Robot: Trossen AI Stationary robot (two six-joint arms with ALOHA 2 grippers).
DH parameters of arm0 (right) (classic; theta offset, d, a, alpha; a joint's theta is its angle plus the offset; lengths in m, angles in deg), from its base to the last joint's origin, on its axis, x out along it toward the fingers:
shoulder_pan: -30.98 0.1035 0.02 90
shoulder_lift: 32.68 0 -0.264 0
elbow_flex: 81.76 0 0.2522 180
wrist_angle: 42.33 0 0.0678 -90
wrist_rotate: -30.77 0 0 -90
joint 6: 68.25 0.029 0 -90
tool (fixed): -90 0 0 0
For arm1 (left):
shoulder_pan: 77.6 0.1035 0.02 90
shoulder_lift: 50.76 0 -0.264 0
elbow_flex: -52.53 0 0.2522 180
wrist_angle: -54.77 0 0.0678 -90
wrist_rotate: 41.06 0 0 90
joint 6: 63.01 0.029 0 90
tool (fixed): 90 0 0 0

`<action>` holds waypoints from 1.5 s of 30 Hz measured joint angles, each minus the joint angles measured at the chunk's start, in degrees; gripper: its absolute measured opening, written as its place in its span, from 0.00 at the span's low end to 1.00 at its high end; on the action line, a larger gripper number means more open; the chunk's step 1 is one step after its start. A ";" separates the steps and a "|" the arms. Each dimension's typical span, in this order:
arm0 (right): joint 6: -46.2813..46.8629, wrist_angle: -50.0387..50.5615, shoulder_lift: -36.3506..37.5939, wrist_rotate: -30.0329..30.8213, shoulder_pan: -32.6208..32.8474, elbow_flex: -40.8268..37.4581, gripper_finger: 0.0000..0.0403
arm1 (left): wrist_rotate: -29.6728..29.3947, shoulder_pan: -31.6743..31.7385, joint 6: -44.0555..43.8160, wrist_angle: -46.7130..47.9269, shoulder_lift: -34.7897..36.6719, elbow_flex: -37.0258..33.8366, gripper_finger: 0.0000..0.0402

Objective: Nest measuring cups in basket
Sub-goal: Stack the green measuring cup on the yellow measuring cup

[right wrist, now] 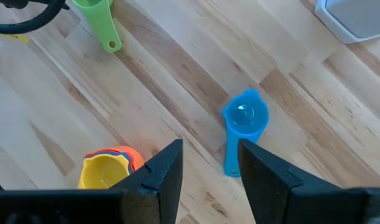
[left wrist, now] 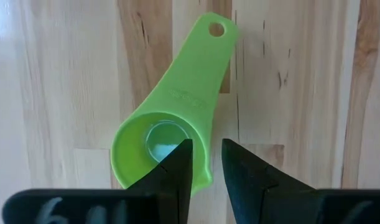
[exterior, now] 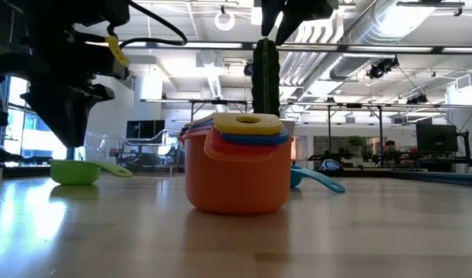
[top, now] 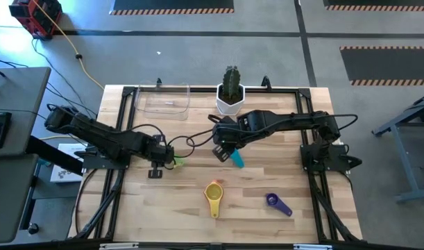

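No legible text anywhere; only faint, unreadable embossed lettering on the green measuring cup (left wrist: pixel 177 124) handle

The site was an industrial robotics lab. Hazard-striped floor mats (top: pixel 173 10) lay on a concrete floor (top: pixel 267 55). Exposed ceiling ducts (exterior: pixel 390 31), monitors (exterior: pixel 436 139) and a framed wooden desk (top: pixel 198 208) with two arms (top: pixel 107 139) confirmed this.

The left gripper (left wrist: pixel 205 171) hangs over the table (top: pixel 177 201), its fingers straddling one wall of a lone measuring cup (left wrist: pixel 171 127) whose handle points away from the claw. The right gripper (right wrist: pixel 208 168) hangs above another single cup (right wrist: pixel 242 127) — the nested stack (right wrist: pixel 109 167) lies off to one side of it, the basket (right wrist: pixel 354 18) well beyond.
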 joint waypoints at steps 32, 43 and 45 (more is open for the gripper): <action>-1.57 0.26 0.00 1.91 0.00 -0.07 0.36 | 2.59 4.33 1.03 -0.32 -10.46 0.07 0.18; -1.31 0.22 -0.02 1.89 0.01 -0.07 0.36 | 2.49 4.27 4.84 -3.51 -11.59 1.28 0.03; -1.22 0.20 -0.02 1.87 0.01 -0.07 0.36 | 2.54 4.27 6.16 -3.56 -11.58 2.70 0.02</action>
